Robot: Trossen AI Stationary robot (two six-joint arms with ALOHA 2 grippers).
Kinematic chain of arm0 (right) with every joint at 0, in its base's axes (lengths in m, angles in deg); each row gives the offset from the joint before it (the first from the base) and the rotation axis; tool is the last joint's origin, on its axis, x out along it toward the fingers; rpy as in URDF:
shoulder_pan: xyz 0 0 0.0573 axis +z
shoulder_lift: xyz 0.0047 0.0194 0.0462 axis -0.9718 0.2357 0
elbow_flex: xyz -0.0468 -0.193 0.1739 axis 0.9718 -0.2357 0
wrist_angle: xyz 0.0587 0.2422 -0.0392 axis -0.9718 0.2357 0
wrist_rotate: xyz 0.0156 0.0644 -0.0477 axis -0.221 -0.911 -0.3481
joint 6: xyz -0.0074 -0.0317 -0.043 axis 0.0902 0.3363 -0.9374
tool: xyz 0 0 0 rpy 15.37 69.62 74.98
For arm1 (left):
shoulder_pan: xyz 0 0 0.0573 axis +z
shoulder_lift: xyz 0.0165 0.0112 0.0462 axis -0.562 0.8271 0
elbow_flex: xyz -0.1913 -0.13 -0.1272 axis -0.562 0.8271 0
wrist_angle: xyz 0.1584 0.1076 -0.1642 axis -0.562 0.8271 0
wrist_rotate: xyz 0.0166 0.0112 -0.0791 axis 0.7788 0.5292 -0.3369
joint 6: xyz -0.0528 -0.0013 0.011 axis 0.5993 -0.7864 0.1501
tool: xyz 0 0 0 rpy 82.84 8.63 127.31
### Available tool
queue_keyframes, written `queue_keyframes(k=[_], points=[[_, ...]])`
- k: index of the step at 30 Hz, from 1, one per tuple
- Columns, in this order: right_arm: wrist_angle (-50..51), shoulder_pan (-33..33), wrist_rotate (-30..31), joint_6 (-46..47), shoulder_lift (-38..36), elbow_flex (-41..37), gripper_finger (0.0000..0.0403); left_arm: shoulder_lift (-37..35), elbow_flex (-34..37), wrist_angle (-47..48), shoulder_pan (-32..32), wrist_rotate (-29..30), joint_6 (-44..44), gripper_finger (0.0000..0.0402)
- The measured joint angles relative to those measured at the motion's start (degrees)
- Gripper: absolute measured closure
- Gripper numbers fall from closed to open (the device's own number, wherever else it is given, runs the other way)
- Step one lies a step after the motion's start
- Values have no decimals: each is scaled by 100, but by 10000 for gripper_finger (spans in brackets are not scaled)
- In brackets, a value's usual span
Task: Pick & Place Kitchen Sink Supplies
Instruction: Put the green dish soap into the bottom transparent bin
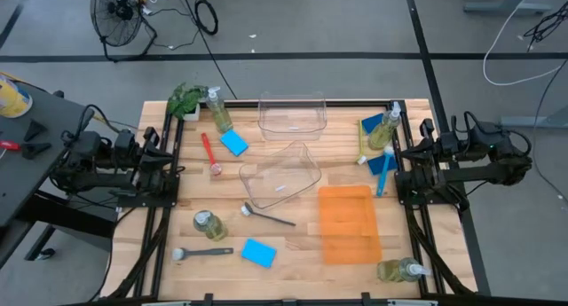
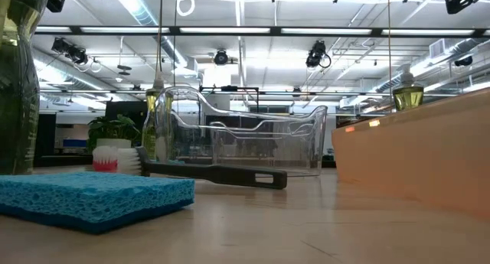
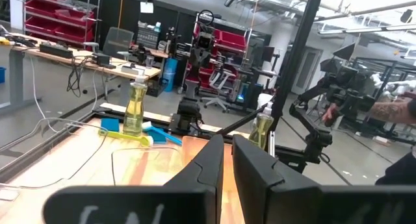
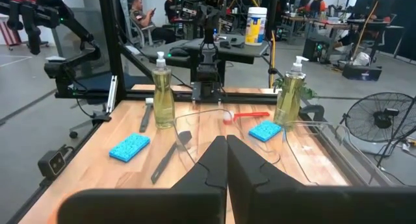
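Both arms wait at the table's sides with nothing in their grippers. My left gripper (image 1: 176,168) is shut, its fingers (image 3: 211,165) empty. My right gripper (image 1: 398,168) is also shut (image 4: 226,156). Near the left side lie a pump bottle (image 1: 217,111), a blue sponge (image 1: 234,144), a red brush (image 1: 209,153), a dark brush (image 1: 266,215), an upright bottle (image 1: 210,224), a grey brush (image 1: 202,252) and another sponge (image 1: 258,253). By the right arm are a bottle (image 1: 383,129), a yellow-green brush (image 1: 361,146), a blue brush (image 1: 383,168) and a bottle (image 1: 404,270).
Two clear bins stand mid-table, one (image 1: 292,113) at the back and one (image 1: 280,175) tilted in the middle. A flat orange tray (image 1: 348,222) lies right of centre. A leafy plant (image 1: 186,100) sits at the back left corner. A floor fan (image 1: 120,9) stands beyond the table.
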Motion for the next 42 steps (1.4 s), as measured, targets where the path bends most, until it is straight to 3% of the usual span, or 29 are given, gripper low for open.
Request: queue_keyframes(k=[30, 38, 42], points=[[-372, -13, 2, -37, 0, -7, 399, 0, 0, -1, -1, 0, 4, 365], [-153, -615, 128, -316, 0, -7, 399, 0, 0, -2, -2, 0, 4, 365], [156, -1090, 498, -513, 0, -9, 399, 0, 0, 0, 0, 2, 4, 365]])
